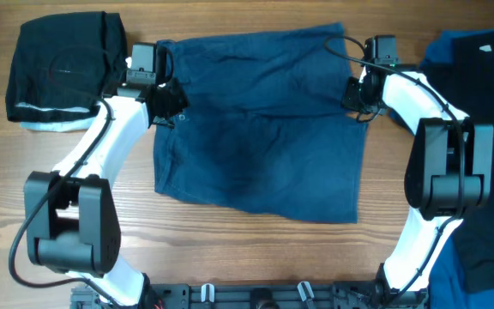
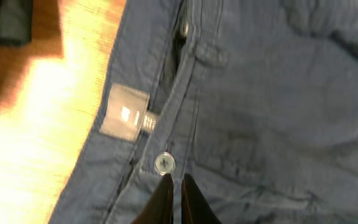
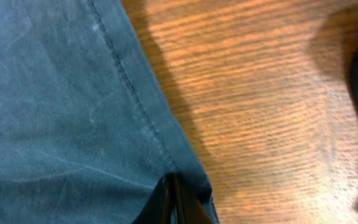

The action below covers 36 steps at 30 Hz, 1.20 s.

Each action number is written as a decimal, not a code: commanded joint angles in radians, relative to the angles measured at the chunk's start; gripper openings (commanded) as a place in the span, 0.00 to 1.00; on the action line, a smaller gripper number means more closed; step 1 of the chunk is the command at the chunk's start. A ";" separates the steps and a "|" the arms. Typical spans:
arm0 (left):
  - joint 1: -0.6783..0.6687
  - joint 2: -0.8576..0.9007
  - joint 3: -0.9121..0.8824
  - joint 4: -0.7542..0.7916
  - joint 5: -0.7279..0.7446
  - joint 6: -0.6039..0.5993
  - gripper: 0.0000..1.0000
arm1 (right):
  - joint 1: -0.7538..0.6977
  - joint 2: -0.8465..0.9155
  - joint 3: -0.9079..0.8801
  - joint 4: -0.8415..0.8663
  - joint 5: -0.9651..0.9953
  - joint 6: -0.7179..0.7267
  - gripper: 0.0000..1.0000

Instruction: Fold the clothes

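Observation:
Navy-blue shorts [image 1: 260,129] lie spread across the middle of the table, waistband to the left and leg hems to the right. My left gripper [image 1: 168,101] hovers above the waistband; its tips [image 2: 174,180] are closed to a thin slit above the fabric just below the button [image 2: 164,163], near a grey label [image 2: 124,112]. My right gripper [image 1: 358,94] is at the shorts' right edge. There its fingers [image 3: 171,186] are shut on the stitched hem [image 3: 129,81], and cloth bunches around them.
A folded black garment [image 1: 58,64] lies at the back left on a pale blue one [image 1: 50,122]. Dark and royal-blue clothes [image 1: 483,77] are heaped along the right edge. Bare wood [image 3: 260,112] shows right of the hem.

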 commanded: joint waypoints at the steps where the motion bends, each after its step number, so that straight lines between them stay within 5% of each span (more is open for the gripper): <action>1: -0.004 0.073 0.002 0.036 -0.013 0.016 0.06 | -0.030 0.074 -0.064 -0.065 0.095 0.014 0.04; 10: -0.003 0.175 0.002 0.125 0.000 0.017 0.05 | -0.030 0.066 -0.056 -0.036 -0.021 0.005 0.04; 19: -0.004 0.171 0.003 0.117 0.000 0.065 0.04 | -0.007 -0.074 0.018 -0.038 -0.917 -0.447 0.04; 26: -0.003 0.171 0.003 0.117 0.000 0.065 0.04 | 0.101 -0.014 0.015 0.063 -0.878 -0.447 0.04; 36: -0.003 0.171 0.003 0.117 0.000 0.065 0.04 | 0.169 0.106 0.015 0.314 -0.678 -0.134 0.04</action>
